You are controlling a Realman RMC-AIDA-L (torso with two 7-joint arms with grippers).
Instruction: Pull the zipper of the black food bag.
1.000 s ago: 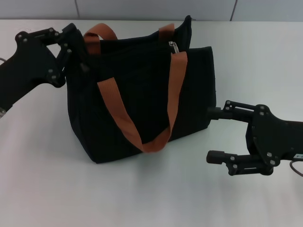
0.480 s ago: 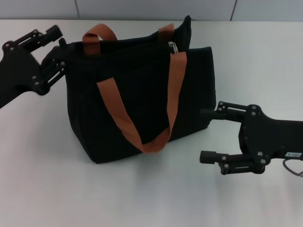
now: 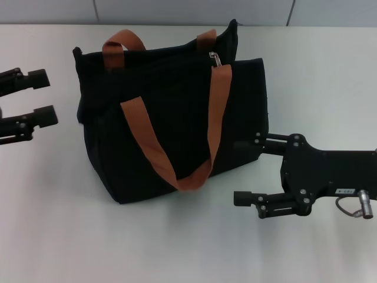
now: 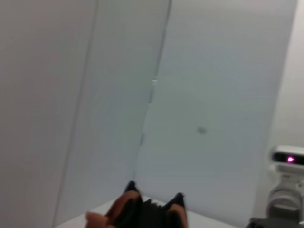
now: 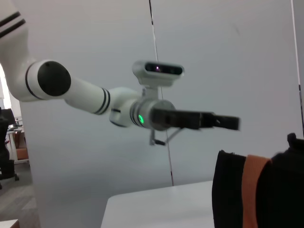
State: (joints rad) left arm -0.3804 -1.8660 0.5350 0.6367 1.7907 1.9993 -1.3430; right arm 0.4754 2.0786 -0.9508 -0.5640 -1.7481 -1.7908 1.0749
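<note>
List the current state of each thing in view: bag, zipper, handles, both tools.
Black bag: upright on the table, nothing touching it.
Zipper: slider at the bag's right end by the handle, pull tab hanging, not gripped.
Front handle: draped down the bag's front.
Back handle: flopped over the far edge.
Left tool: open, empty, clear of the bag's left side.
Right tool: open, empty, low by the bag's right corner.

You see: bag (image 3: pixel 177 118) plain black, no pattern | its handles (image 3: pixel 147 141) orange-brown | zipper (image 3: pixel 217 59) silver | table (image 3: pixel 70 236) plain white | left gripper (image 3: pixel 41 97) black | right gripper (image 3: pixel 242 171) black | far wall (image 3: pixel 194 12) pale grey, thin dark seams
</note>
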